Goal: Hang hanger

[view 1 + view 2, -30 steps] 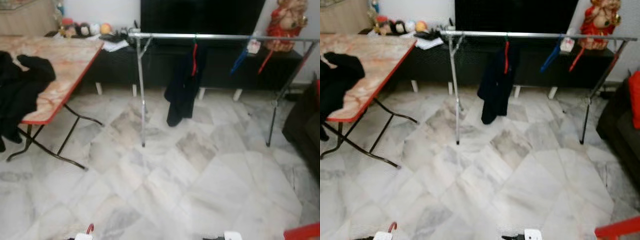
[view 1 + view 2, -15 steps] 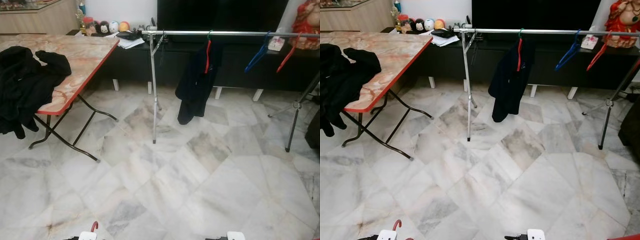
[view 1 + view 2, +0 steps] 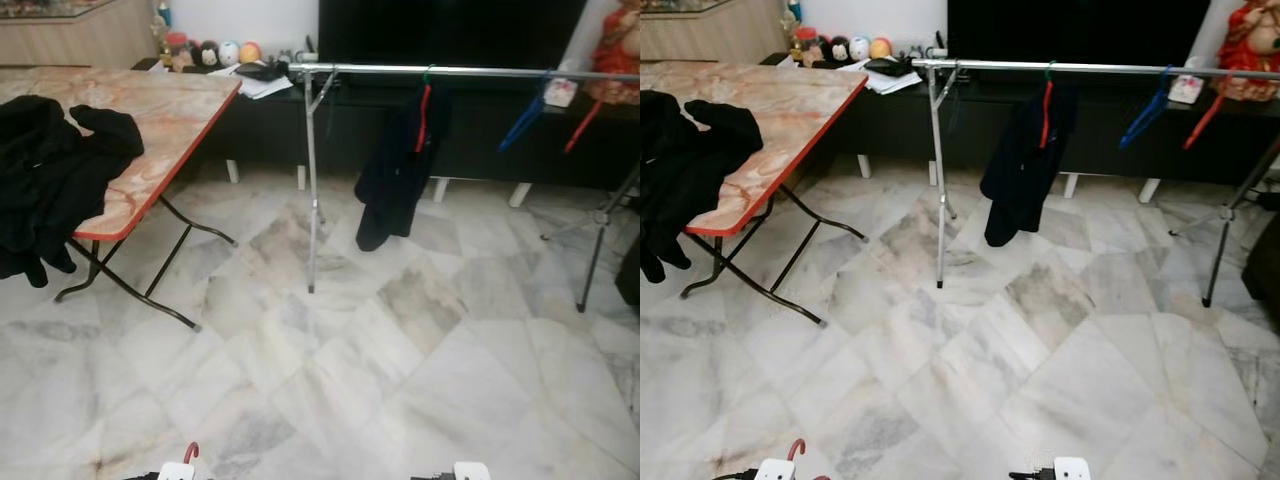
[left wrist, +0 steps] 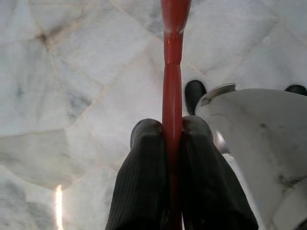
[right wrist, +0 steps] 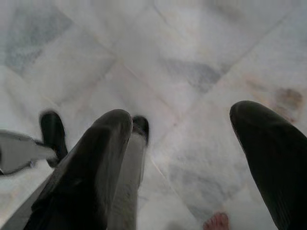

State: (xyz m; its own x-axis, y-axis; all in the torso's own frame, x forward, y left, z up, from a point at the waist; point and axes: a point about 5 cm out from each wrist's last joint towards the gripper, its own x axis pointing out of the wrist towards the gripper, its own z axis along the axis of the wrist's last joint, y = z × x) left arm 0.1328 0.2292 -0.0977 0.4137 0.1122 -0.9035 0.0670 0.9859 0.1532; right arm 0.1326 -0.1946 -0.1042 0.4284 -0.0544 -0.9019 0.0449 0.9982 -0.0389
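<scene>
Ribbed black fingers (image 4: 144, 182) of the left gripper (image 4: 171, 129) pinch a smooth red plastic hanger (image 4: 171, 96) over veined marble floor (image 3: 400, 380); the right gripper (image 5: 180, 120) hangs spread. A steel clothes rail (image 3: 470, 72) stands ahead.

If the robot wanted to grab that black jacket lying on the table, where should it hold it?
Probably the bunched black jacket where it droops over the near red edge of the marble-patterned folding table. That hanging fold is loose and thick enough to pinch, so come from the open floor side with the open right gripper; the left gripper is shut on a red plastic hanger.
</scene>
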